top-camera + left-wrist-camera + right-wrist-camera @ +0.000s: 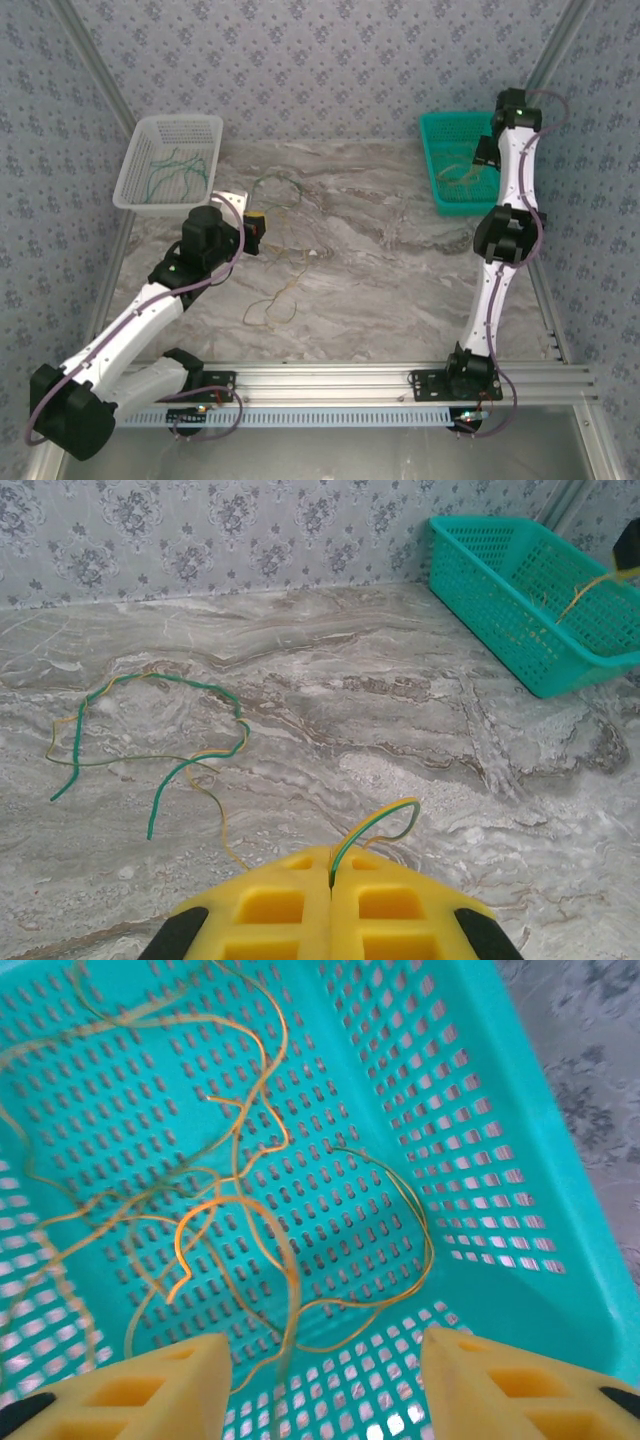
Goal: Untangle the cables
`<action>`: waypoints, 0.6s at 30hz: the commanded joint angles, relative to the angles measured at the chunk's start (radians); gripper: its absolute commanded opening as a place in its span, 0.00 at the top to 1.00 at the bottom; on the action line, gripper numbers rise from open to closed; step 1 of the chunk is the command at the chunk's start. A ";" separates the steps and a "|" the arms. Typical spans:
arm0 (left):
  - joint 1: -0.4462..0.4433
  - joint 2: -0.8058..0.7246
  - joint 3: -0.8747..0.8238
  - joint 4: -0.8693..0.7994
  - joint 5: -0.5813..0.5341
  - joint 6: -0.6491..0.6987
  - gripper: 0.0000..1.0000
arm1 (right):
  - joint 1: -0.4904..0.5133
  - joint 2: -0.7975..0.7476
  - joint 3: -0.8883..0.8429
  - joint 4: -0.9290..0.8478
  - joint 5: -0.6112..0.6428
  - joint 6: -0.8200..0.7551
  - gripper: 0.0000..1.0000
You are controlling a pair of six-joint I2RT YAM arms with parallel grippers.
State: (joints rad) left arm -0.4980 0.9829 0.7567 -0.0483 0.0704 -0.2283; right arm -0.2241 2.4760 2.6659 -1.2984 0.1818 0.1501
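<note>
The marble counter [380, 250] carries two baskets at its far side: a white basket [130, 175] on the left with green strands in it, and a teal basket [432, 160] on the right holding yellow strands [210, 1203] in loose curls.

The right gripper [325, 1360] hangs over the teal basket with its fingers standing well apart and clamped on nothing (one thin strand dangles between them, untouched by either).

The left gripper [332, 865] is raised well over the counter near the white basket, fingers pressed together on a green-and-yellow strand [390, 807] that loops up out of the seam.

The cables [160, 677] not yet sorted lie on the counter just beside this gripper, ahead and to the left in its wrist view. From above they run roughly far to near along its inner side. The left arm is much nearer, so the next pull looks like its job.
</note>
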 commanded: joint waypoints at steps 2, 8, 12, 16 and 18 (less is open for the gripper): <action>-0.007 0.007 0.045 0.031 0.029 -0.011 1.00 | -0.010 0.021 -0.131 -0.086 0.044 0.023 0.49; -0.007 0.006 0.038 0.025 0.018 -0.006 1.00 | -0.021 0.012 -0.084 -0.106 0.009 0.014 0.49; -0.008 0.009 0.030 0.034 0.013 -0.011 1.00 | -0.002 -0.063 -0.123 -0.102 0.039 0.008 0.47; -0.007 0.015 0.034 0.036 0.012 -0.013 1.00 | 0.012 -0.170 -0.162 -0.074 0.057 0.018 0.42; -0.008 0.013 0.037 0.037 0.014 -0.014 1.00 | 0.013 -0.208 -0.165 -0.073 0.069 0.020 0.41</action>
State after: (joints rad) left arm -0.4980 0.9913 0.7567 -0.0475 0.0811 -0.2291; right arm -0.2188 2.3634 2.5019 -1.3571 0.2150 0.1535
